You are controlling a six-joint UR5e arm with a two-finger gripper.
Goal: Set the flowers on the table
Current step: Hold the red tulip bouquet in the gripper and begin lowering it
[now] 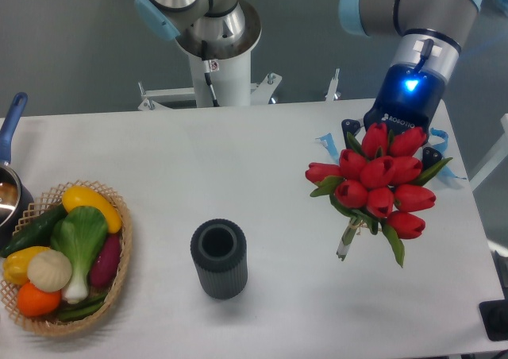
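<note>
We hold the bunch of red tulips with green leaves and pale thin stems [379,186] over the right side of the large white smooth table [262,160]. Our black two-finger gripper [389,140] sits behind the blooms, so the heads hide the jaws and we cannot tell whether they pinch the bunch or stand spread. The blooms face the camera and the stems point down toward the table, their tips close to the surface or touching it or well clear of it; we cannot tell which. We judge this tilt suits laying the bunch flat. The dark ribbed cylindrical vase [219,259] stands upright, well apart to the left, and the woven basket of colourful vegetables [119,272] sits at the far left edge, so neither crowds the spot beneath the flowers.
</note>
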